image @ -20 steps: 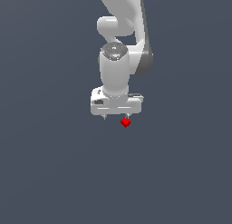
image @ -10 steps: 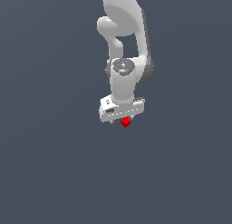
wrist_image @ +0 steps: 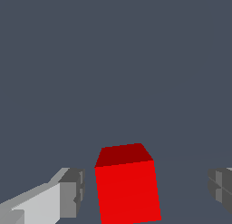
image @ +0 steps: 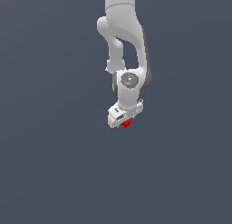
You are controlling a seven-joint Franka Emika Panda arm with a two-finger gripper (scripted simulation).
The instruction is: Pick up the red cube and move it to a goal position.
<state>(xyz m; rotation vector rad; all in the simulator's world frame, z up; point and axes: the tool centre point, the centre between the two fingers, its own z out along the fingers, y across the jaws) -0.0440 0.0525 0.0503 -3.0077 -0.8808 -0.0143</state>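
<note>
The red cube [wrist_image: 128, 189] sits between the two fingers of the gripper [wrist_image: 147, 191], with a gap on either side, so neither grey pad [wrist_image: 72, 193] touches it. One finger shows white behind its pad; the other is mostly cut off. Plain grey-blue ground lies all around.

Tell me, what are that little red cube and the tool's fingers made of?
It is a simulator's render, so the material is only a guess. The cube looks like matte plastic or painted wood: flat, even red, no grain or shine. The tool has fingers with grey, blocky tips, perhaps rubber pads, on a white body like painted metal or plastic.
</note>
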